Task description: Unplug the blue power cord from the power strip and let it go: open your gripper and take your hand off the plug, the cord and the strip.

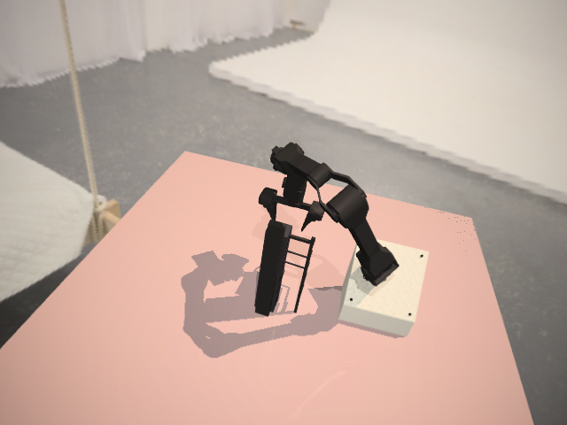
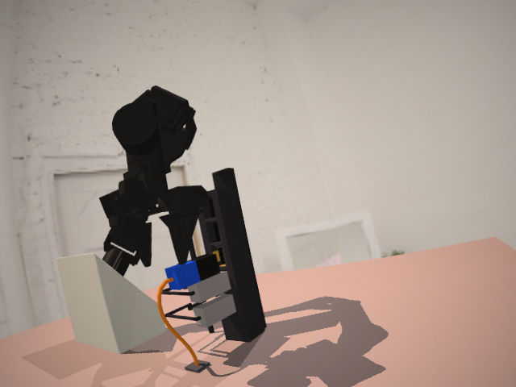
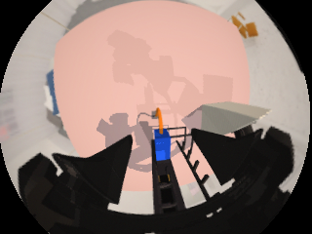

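1. Gripper (image 2: 166, 245): fingers spread wide, nothing held between them. In the wrist view the two dark fingertips stand well apart at lower left and lower right of the frame, with the blue plug (image 3: 162, 146) in the gap between them, further off.
2. Blue plug (image 2: 181, 275), exterior view: sits left of centre, its black front part come away from the upright black power strip (image 2: 235, 258). The brass-coloured prongs show in the gap. The nearer finger's tip hangs just above the blue body; contact cannot be told.
3. Cord (image 2: 172, 316): orange, leaves the left end of the blue plug, curves down and to the right, and ends at a small grey pad (image 2: 197, 366) lying on the pink table (image 2: 416, 291).
4. Two grey plugs (image 2: 212, 297) sit in the strip directly below the blue one, stacked one above the other, each with a thin black lead running off to the left.
5. Power strip in the top view (image 1: 272, 269): stands on edge near the middle of the frame, leaning slightly, with a black ladder-like frame (image 1: 302, 269) just right of it.
6. Arm (image 1: 347, 214) rises from a white base block (image 1: 389, 297) at centre right, arches up and left, and points the gripper (image 1: 291, 220) down over the strip's upper end.
7. Table surface carries a broad dark shadow of arm and strip, left of and below the strip in the top view.
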